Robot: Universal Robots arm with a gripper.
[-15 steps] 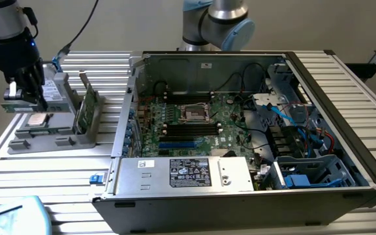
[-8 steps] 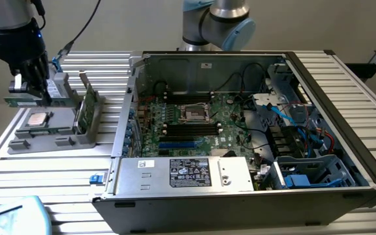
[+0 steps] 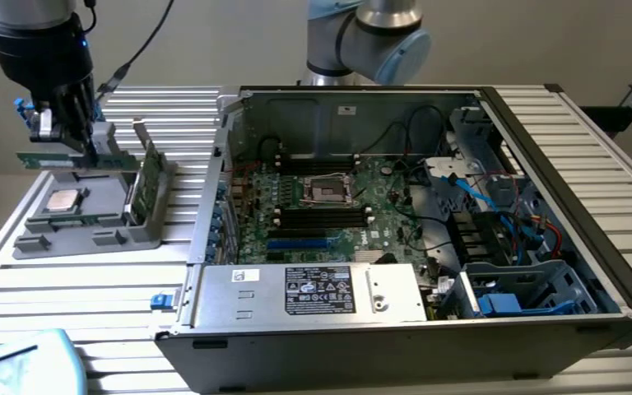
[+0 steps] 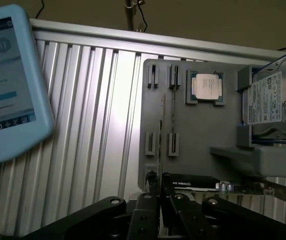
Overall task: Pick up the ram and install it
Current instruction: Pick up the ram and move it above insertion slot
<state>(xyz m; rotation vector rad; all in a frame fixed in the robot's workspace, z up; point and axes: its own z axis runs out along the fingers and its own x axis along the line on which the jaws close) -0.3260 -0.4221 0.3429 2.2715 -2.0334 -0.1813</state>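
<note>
The ram was green, the hand black, the holder tray plain grey. The worktop was silver with parallel ribbing; the motherboard green, the processor silver.

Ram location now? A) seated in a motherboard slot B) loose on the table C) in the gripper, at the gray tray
C: the gripper is shut on the ram over at the gray tray, well apart from the open case.
</note>
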